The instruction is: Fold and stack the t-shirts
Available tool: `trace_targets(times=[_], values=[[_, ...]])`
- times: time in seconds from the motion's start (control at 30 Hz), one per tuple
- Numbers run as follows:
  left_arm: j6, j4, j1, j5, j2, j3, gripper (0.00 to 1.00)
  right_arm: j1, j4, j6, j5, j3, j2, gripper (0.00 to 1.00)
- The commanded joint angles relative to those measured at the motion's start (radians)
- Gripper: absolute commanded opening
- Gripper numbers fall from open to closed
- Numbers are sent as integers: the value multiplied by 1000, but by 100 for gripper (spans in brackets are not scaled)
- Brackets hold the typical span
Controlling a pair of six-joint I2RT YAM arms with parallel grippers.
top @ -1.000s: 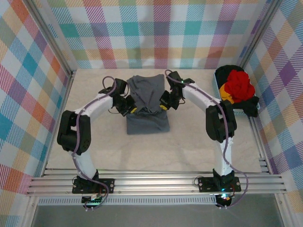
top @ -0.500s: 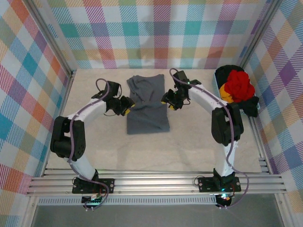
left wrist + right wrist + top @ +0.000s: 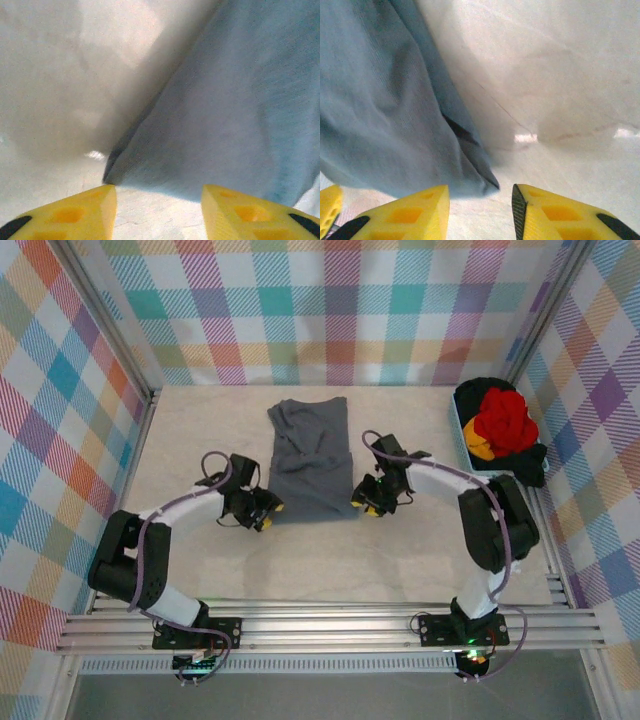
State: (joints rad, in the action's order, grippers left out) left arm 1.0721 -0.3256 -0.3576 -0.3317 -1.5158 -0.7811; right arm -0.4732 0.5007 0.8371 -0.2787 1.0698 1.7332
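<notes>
Two grippers flank the dark grey t-shirt (image 3: 312, 462), which lies folded into a long panel on the table (image 3: 420, 560). At its near left corner sits the left gripper (image 3: 266, 517), and at its near right corner the right gripper (image 3: 366, 503). Both have their yellow fingers (image 3: 85, 210) spread apart, grasping nothing. Well to the right of that shirt lie the red, orange-yellow and black shirts (image 3: 503, 420) in a heap.

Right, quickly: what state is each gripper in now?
Left gripper: open, holding nothing, at the grey t-shirt's corner.
Right gripper: open, holding nothing.
</notes>
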Motion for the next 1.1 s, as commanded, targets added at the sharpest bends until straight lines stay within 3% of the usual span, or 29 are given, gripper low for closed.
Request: trace_targets(times=[0.0,0.3,0.53,0.6,0.67,0.73,0.77,0.93,1.07], values=[[105,149,-24,-35,-9,60,51,-17,-94,12,-43,-74,-54,40],[111,214,-38,-3,-85,39,51,-34,-177,51,-77,-84,10,41],[94,246,-37,30,-138,25,43,-33,-137,25,-48,-16,90,40],[77,235,-34,52,-149,10,37,-31,-145,23,-28,-17,99,35],[41,193,-32,105,-146,-14,22,-30,-138,17,-3,-4,106,28],[8,142,-24,167,-128,-27,4,-30,-115,16,33,7,102,13],[-7,125,-17,186,-118,-28,0,-29,-94,14,56,11,95,7],[-54,92,17,177,-94,-32,0,-19,-49,10,110,-19,24,0],[-48,100,19,163,-82,-13,0,-19,-57,9,65,-25,10,0]])
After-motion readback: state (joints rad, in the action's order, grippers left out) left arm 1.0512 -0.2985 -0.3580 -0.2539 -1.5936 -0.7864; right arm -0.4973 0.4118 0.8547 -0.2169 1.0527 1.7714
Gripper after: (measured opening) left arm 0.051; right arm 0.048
